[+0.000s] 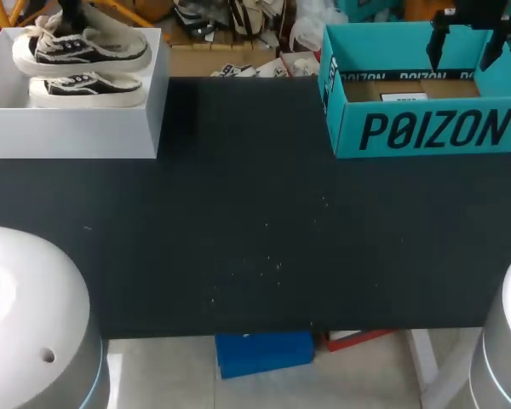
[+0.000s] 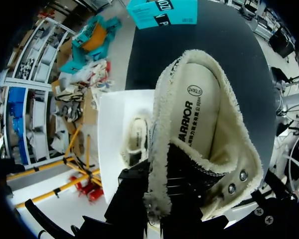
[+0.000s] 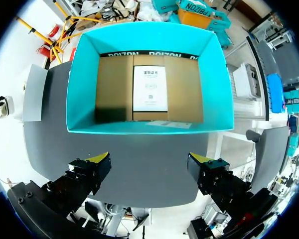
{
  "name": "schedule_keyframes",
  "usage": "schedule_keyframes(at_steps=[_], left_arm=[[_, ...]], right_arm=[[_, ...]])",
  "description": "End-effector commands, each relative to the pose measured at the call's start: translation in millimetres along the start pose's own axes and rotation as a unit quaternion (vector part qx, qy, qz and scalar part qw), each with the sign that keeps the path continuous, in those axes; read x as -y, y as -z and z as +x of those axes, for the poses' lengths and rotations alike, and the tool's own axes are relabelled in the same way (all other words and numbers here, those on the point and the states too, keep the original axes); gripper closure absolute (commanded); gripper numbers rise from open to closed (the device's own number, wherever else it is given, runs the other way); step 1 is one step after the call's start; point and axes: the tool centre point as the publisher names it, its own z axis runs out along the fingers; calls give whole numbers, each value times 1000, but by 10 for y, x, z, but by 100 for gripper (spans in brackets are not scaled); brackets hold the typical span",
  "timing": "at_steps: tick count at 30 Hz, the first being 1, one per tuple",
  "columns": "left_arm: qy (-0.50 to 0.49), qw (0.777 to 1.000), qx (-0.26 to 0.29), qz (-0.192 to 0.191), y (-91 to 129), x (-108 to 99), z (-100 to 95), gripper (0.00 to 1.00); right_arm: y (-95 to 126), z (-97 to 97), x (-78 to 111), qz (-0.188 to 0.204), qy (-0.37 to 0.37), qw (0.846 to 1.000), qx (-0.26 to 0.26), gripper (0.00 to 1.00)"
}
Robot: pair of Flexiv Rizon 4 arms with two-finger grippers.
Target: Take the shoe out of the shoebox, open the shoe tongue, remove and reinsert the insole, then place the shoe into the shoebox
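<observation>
While the left hand (image 1: 69,12) hangs over the white shoebox (image 1: 77,132) at the far left corner of the bench (image 1: 255,230), it is clamped on the collar of a black-and-cream shoe (image 1: 81,47). The shoe is held just above the box. In the left wrist view its mouth faces the camera, showing the fleece lining and the cream insole (image 2: 197,114) lying flat inside. The hand's tips are hidden behind the fleece rim. A second shoe (image 1: 85,88) lies on its sole inside the shoebox, under the raised one.

At the far right corner stands a teal box (image 1: 426,132), open at the top, with a brown floor and a white sheet (image 3: 150,89) lying on it. The right hand (image 3: 149,162) hovers above this box with its fingertips (image 3: 98,158) spread well apart and nothing between them.
</observation>
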Motion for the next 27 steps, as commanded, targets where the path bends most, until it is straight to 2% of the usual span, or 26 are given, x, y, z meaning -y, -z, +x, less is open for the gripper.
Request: schedule_keyframes(at_steps=[1, 4, 7, 10, 16, 22, 27], left_arm=[[-1, 999, 26, -20, 1032, 403, 490, 100], [2, 1000, 24, -18, 1216, 844, 854, 100], [1, 1000, 19, -14, 1290, 1223, 1191, 100], [4, 1000, 0, -7, 1288, 1638, 1580, 100], [-2, 1000, -30, -5, 1205, 2232, 2107, 100], [-22, 998, -55, -7, 1037, 2653, 2396, 100], [-28, 997, -75, 1, 751, 2828, 2520, 100]], right_arm=[[2, 2, 0, 0, 0, 1000, 0, 0], [2, 2, 0, 0, 0, 1000, 0, 0], [2, 2, 0, 0, 0, 1000, 0, 0], [2, 2, 0, 0, 0, 1000, 0, 0], [2, 2, 0, 0, 0, 1000, 0, 0], [2, 2, 0, 0, 0, 1000, 0, 0], [2, 2, 0, 0, 0, 1000, 0, 0]])
